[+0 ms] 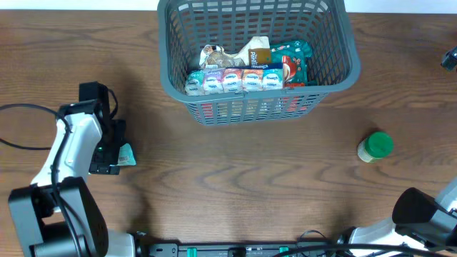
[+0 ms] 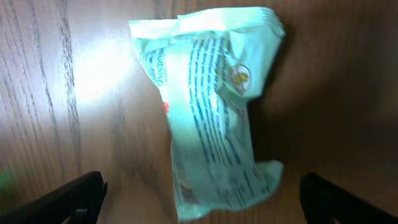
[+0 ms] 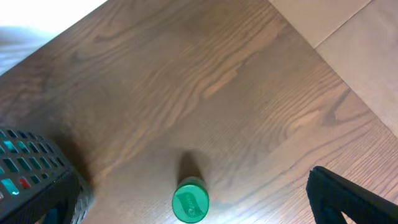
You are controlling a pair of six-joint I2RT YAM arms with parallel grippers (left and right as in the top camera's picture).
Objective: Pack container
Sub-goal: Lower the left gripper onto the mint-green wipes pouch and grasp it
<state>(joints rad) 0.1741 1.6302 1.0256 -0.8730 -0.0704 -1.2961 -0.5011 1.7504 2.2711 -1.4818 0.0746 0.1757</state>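
The container, a large dark grey lattice basket (image 1: 335,43), stands at the back centre. It holds a row of small tissue packs, a red-and-green bag and other packets. Its corner shows in the right wrist view (image 3: 37,186). A pale teal packet (image 1: 127,154) lies flat on the table at the left. My left gripper (image 1: 113,150) hovers over it, open. In the left wrist view the packet (image 2: 211,112) lies between the two spread fingers of the left gripper (image 2: 202,202), untouched. My right gripper (image 3: 348,199) shows both dark fingers, set wide, holding nothing.
A green-lidded jar (image 1: 375,146) stands upright on the table right of the basket and also shows in the right wrist view (image 3: 190,202). The right arm (image 1: 421,210) is at the front right corner. The table's far edge shows in the right wrist view.
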